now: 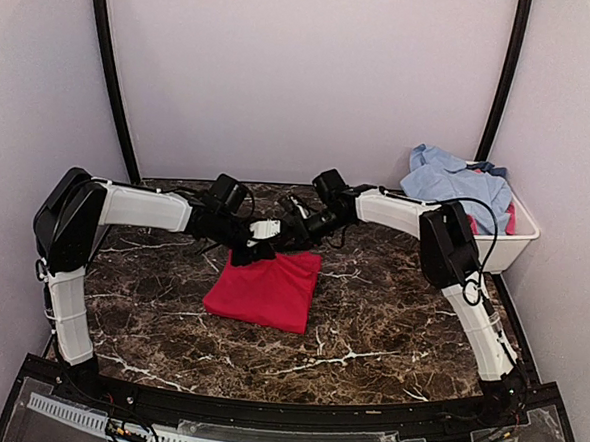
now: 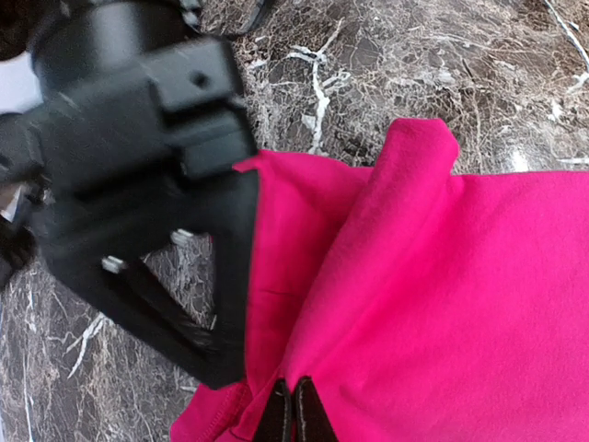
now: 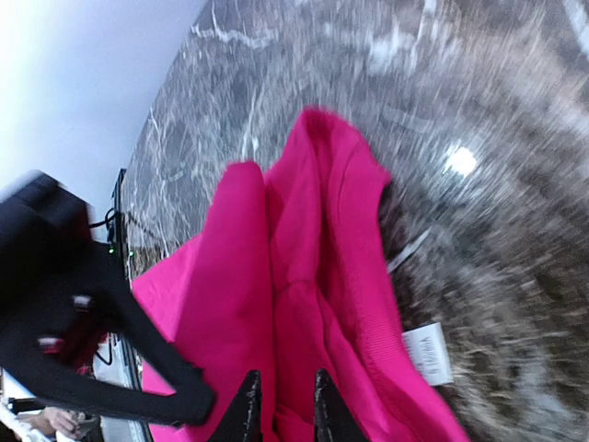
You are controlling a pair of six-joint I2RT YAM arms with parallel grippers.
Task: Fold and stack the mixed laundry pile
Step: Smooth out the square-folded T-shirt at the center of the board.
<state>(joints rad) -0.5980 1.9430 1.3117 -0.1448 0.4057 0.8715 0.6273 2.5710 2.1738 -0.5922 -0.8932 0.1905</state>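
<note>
Standing behind the arms, I see both grippers meeting at the far edge of the red garment (image 1: 266,287), which lies roughly squared on the marble table (image 1: 388,332). The left gripper (image 2: 293,416) is pinched fully together on a fold of the red cloth near the middle of the garment's far edge. The right gripper (image 3: 283,405) sits just beside it over the same edge, its fingers a little apart with cloth bunched between them (whether they bite on it I cannot tell). A white care label (image 3: 428,353) pokes out at the garment's edge near them.

Off to the right of the garment and a little beyond it stands the white tub (image 1: 514,239), with the light-blue shirt (image 1: 458,181) and the rest of the pile heaped in it.

The step looks like finishing a fold. To do it well, I would lay the raised edge flat on the layer below with corners matched. Both sets of fingers should then let go low over the cloth and lift straight up, so nothing drags the fold askew. The label is best tucked under.
</note>
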